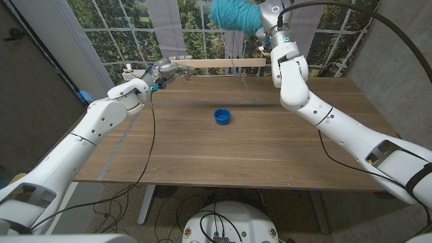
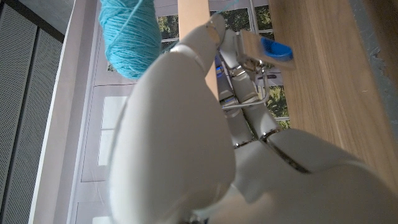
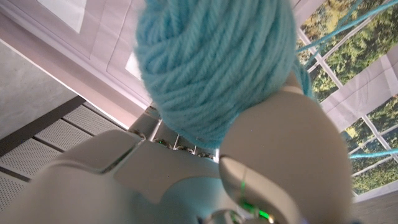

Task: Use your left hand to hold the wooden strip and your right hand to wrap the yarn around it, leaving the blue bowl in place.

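Observation:
My left hand (image 1: 162, 69) grips one end of the long pale wooden strip (image 1: 226, 63) and holds it level above the table's far side. The same strip (image 2: 193, 25) runs up past my left hand (image 2: 205, 93) in the left wrist view. My right hand (image 1: 266, 20) is raised high over the strip's other end, holding a ball of turquoise yarn (image 1: 233, 13). That yarn ball (image 3: 214, 59) sits against my right hand (image 3: 280, 155) in the right wrist view. A thin strand (image 1: 233, 50) hangs from the ball to the strip. The blue bowl (image 1: 223, 116) stands mid-table.
The wooden table (image 1: 270, 145) has open surface around the bowl. A window wall with greenery behind stands beyond the far edge (image 1: 121, 27). A black cable (image 1: 150, 135) hangs along my left arm. The blue bowl (image 2: 277, 48) also appears past my left hand's fingers.

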